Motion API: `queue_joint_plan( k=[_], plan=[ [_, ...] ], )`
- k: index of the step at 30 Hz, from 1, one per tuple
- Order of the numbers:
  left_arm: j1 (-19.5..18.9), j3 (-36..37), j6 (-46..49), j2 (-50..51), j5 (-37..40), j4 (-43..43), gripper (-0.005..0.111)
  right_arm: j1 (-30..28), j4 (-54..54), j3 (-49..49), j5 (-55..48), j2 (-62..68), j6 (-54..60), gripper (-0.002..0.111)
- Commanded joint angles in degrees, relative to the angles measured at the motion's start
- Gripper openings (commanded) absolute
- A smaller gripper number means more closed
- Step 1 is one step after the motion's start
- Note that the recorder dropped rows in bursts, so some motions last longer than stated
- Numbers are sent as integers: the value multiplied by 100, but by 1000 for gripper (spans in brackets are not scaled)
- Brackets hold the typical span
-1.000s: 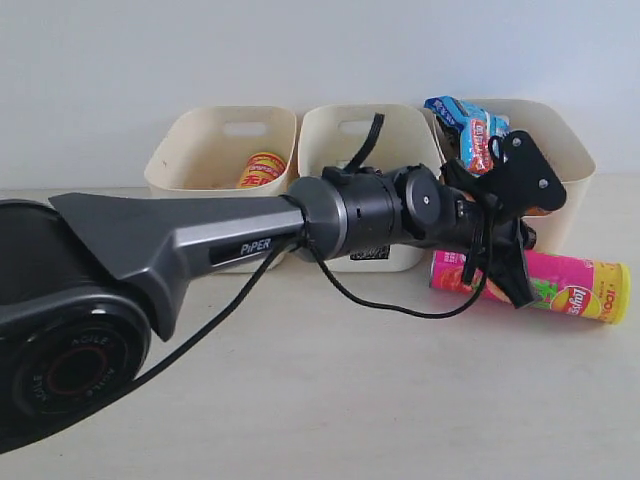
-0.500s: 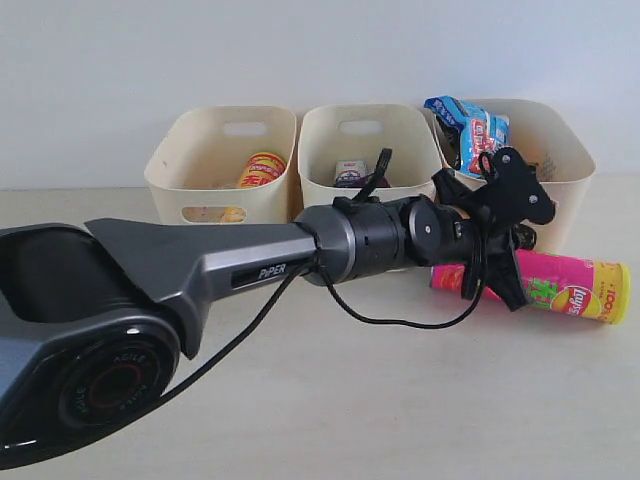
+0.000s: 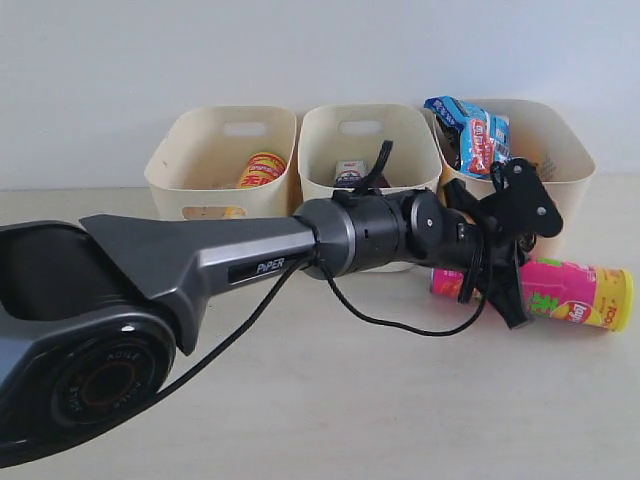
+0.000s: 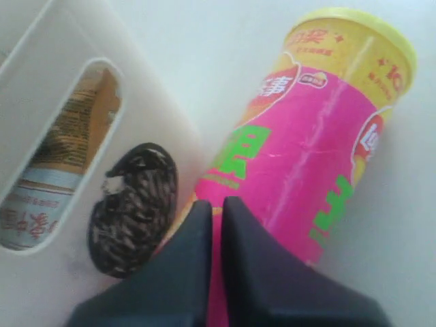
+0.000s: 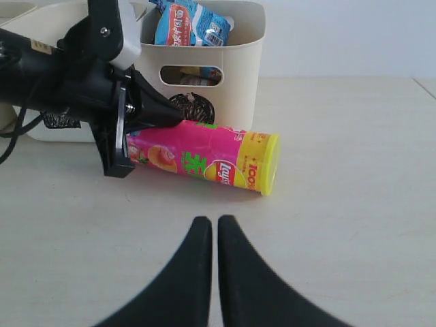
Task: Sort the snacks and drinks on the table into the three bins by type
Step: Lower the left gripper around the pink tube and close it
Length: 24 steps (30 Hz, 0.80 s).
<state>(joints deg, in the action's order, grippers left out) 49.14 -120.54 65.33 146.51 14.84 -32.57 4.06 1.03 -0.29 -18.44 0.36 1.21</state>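
My left hand point(image 4: 214, 204), fingers pressed together and holding nothing, sits over the pink chip tube point(image 4: 306, 150) near the end away from its yellow cap, on the side facing the rightmost bin point(image 3: 565, 165); I cannot tell whether it touches. The tube lies on its side on the worktop point(image 3: 400, 400) just in front of that bin, its long axis running along the bin fronts and its yellow end toward the worktop's right edge. My right hand point(image 5: 214, 225), also shut and empty, hangs well apart toward the front edge, so I judge the left hand nearer, though it must open before straddling the tube.
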Motion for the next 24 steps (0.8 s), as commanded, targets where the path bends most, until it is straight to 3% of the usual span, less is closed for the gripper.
queue_joint_plan(
  k=[1, 4, 9, 12, 17, 24],
  plan=[
    [78, 22, -291, -183, 883, 84, 4, -11, -7, 29, 66, -36, 1, 0],
    [78, 22, -397, -438, 956, 84, 15, -11, -7, 29, 66, -36, 1, 0],
    [78, 22, -397, -907, 1467, 96, 56, -11, -7, 29, 66, -36, 1, 0],
    [78, 22, -195, -1081, 2160, 630, 72, -11, -7, 29, 66, -36, 1, 0],
    [78, 13, -83, -1033, 3431, 1767, 74, -11, -7, 29, 66, -36, 1, 0],
    [78, -61, -80, -856, 3468, 1826, 74, -11, -7, 29, 66, -36, 1, 0]
  ],
)
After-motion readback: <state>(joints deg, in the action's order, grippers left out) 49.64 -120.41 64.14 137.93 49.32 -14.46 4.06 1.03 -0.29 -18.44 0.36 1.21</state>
